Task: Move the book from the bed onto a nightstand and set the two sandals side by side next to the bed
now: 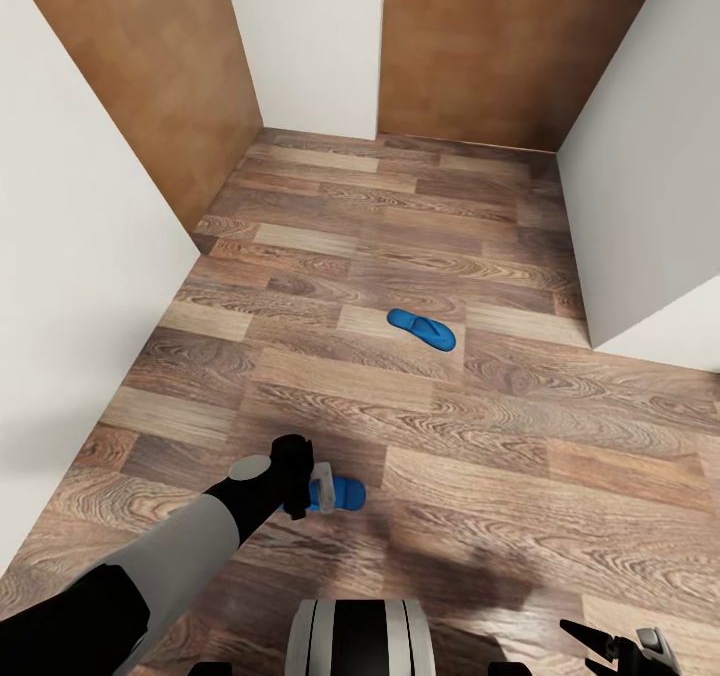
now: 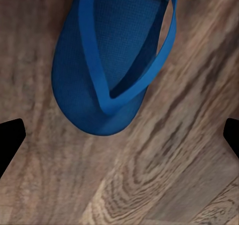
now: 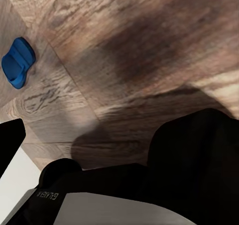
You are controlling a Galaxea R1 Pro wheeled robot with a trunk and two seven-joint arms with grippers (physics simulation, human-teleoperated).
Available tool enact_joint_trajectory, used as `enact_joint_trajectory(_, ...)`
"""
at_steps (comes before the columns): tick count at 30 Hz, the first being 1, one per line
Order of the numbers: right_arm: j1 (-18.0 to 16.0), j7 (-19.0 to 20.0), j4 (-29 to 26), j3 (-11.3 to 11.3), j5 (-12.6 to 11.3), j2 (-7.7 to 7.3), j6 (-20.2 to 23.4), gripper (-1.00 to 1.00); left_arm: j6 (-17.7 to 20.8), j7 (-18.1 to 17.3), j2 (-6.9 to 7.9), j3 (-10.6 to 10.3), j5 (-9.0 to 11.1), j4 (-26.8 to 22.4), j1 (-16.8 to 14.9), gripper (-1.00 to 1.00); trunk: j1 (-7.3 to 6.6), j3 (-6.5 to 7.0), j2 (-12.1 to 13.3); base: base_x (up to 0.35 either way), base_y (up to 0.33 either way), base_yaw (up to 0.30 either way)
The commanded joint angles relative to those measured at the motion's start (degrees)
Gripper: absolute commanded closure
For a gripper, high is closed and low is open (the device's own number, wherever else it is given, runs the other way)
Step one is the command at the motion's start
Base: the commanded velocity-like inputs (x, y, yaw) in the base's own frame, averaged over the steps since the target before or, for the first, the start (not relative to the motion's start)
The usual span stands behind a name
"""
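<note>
Head view takes in a wood-plank floor between white walls and brown doors. One blue sandal lies farther out, right of centre; the nearer sandal lies beneath the left gripper, fingers spread wide and grasping nothing. At the near right corner, the right gripper shows too little to tell its state.

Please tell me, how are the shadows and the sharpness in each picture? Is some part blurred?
Head view: even, soft light; a dark shadow lies on the floor near the left gripper, and the far sandal is sharp. Left wrist view: the near sandal is close and slightly soft. Right wrist view: broad blurred shadows cross the planks.
</note>
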Motion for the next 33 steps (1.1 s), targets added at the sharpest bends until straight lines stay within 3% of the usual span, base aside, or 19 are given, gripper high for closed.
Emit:
enact_joint_trajectory(1,-0.01,0.06,0.00,-0.06,-0.17,-0.01,0.34,-1.00,0.14,-0.46,0.03,-0.11,-0.46,-0.07,-0.03,-1.00,-0.01,-0.04,-0.01,0.000,0.000,0.000)
enact_joint_trajectory(33,0.00,0.06,0.00,-0.06,-0.17,-0.07,0.34,-1.00,0.14,-0.46,-0.01,-0.12,-0.46,-0.30,-0.03,-1.00,-0.01,-0.04,-0.01,0.035,0.000,0.000)
